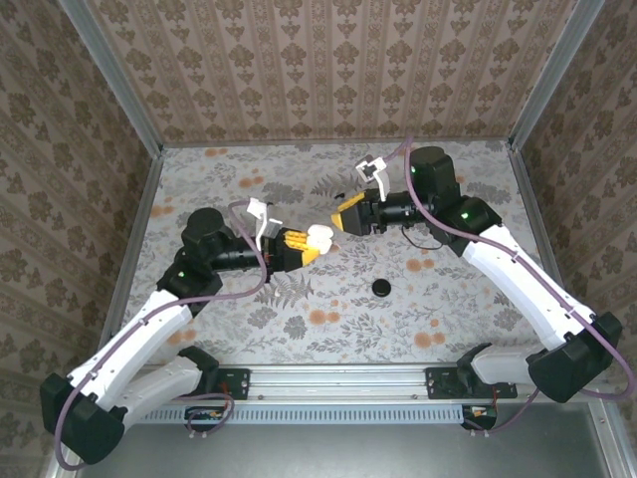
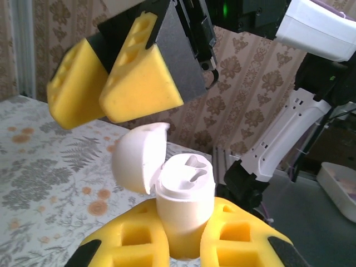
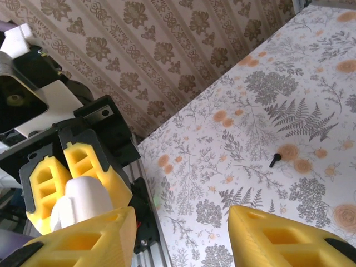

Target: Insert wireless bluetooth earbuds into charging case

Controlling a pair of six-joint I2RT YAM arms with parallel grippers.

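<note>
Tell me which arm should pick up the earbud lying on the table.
Right, probably. The right fingers stand open and empty with the earbud lying free in their view; the left fingers are shut on the open charging case.

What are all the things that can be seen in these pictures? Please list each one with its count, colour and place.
charging case: one, white, lid open, upright between the left fingers; its sockets look empty.
earbud: one, black, lying on the table, farther from the arm bases than both pairs of fingers, touching nothing else.
table: one, grey and orange floral print, under everything.
walls: three, brown patterned paper, around the table.
rail: one, silver, along the table's near edge.
left arm: one, white and black, left side.
right arm: one, white and black, right side.
left fingers: two, yellow, shut on the charging case.
right fingers: two, yellow, open, holding nothing, close to the case's lid.
</note>
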